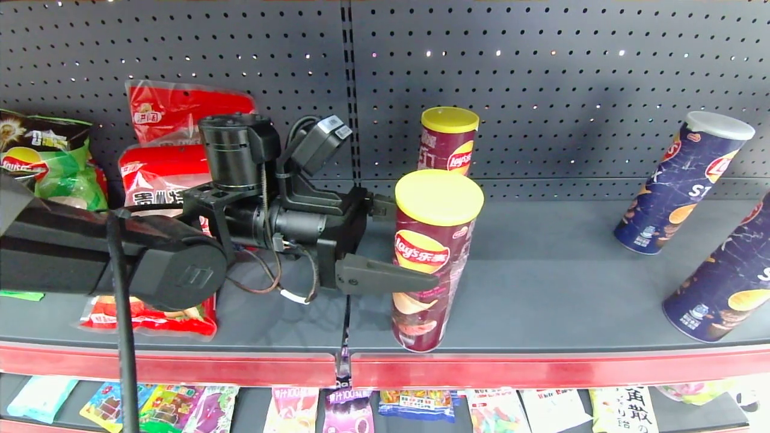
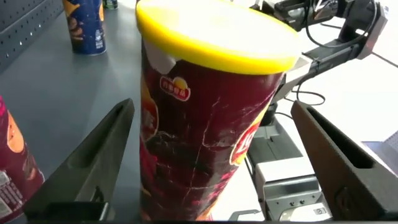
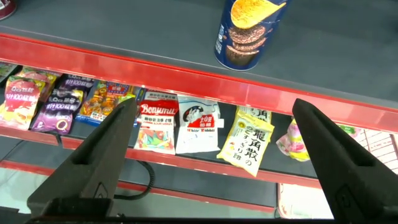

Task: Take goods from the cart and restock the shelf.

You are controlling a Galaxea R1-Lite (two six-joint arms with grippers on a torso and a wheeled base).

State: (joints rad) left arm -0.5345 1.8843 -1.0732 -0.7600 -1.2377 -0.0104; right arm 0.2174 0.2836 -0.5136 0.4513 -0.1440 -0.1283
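The maroon can [image 1: 430,258], a tall cardboard cylinder with a glossy printed wrap and a smooth yellow plastic lid, stands upright near the front edge of the matte grey metal shelf [image 1: 541,270]. The left hand [image 1: 404,243] straddles it from the side, its two black wedge-shaped fingers [image 2: 93,162] spread wide, with a visible gap between each and the can's wall. A second maroon can [image 1: 448,141] stands behind it against the perforated back panel [image 1: 541,78]. Two dark blue cans [image 1: 683,183] with pale lids sit well apart to the right. Crinkly red foil packets [image 1: 168,174] and a green bag [image 1: 54,162] lie beside the arm. The right hand [image 3: 211,162] is spread wide and holds nothing, facing the shelf's red front rail [image 3: 186,65] and flat sweet packets [image 3: 155,118] on the shelf below.
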